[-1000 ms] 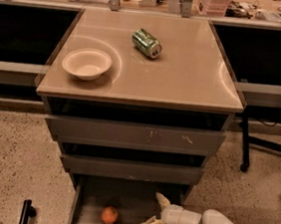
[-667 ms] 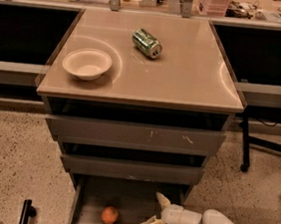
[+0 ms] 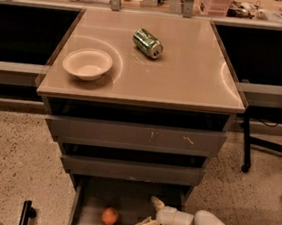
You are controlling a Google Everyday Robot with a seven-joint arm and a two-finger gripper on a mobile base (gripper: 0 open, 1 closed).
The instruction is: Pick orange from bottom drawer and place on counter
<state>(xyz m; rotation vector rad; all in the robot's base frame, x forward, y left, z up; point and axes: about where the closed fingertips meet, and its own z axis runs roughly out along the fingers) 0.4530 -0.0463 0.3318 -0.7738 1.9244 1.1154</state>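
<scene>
The orange [image 3: 110, 216] lies on the grey floor of the open bottom drawer [image 3: 91, 222], left of centre. My gripper [image 3: 150, 215] is inside the drawer to the right of the orange, a short gap away, with its two pale fingers spread open and nothing between them. The white arm runs off to the lower right. The beige counter [image 3: 185, 74] tops the cabinet above.
A white bowl [image 3: 87, 63] sits at the counter's left and a green soda can [image 3: 147, 43] lies on its side near the back centre. Two shallower drawers [image 3: 136, 135] are shut above. A cluttered bench runs behind; a chair base stands at right.
</scene>
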